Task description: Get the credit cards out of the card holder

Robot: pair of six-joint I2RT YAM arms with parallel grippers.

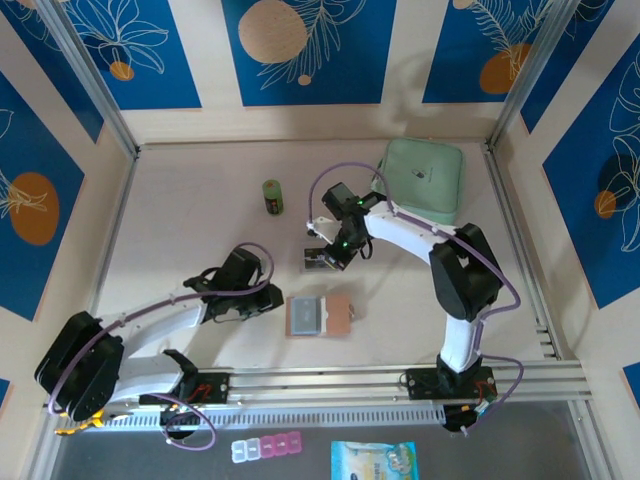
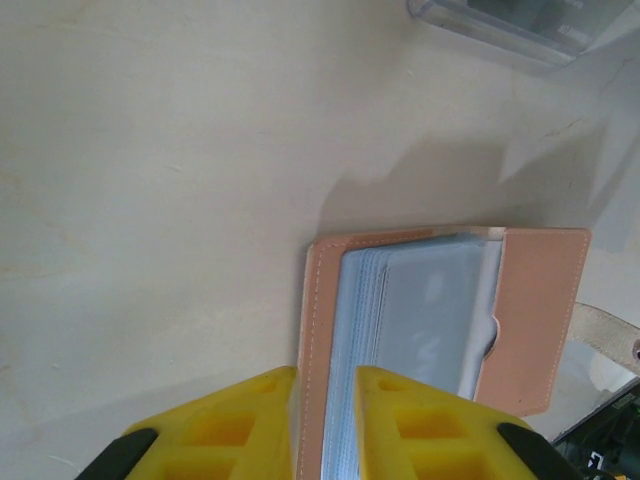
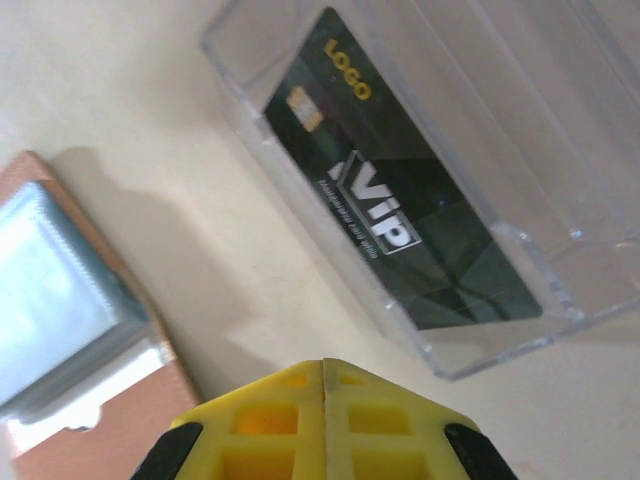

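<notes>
The clear plastic box (image 3: 520, 120) on the surface (image 1: 200, 200) holds one dark card (image 3: 390, 190) with VIP printed on it. The small pink folding card holder (image 1: 322, 316) lies open just beside it, nearer the arms. Its cloudy pockets (image 2: 420, 330) blur whatever is inside. The right end effector (image 3: 323, 365) is closed tight on nothing. The left end effector (image 2: 325, 375) is narrow, with the pink edge in its gap. I cannot tell if it pinches.

Counter (image 1: 200, 200): pale beige.
Holder (image 1: 342, 316): salmon pink, stitched in white; pockets tinted greyish blue.
Card (image 3: 400, 200): black, printed with gold "LOGO" and white "VIP".
Pouch (image 1: 424, 178): mint green.
Bottle (image 1: 272, 196): green.
Walls (image 1: 300, 50): blue panels patterned with white leaf outlines and orange discs, framed in cream.
Jaws: yellow.
Arms (image 1: 400, 230): white, jointed in black.
</notes>
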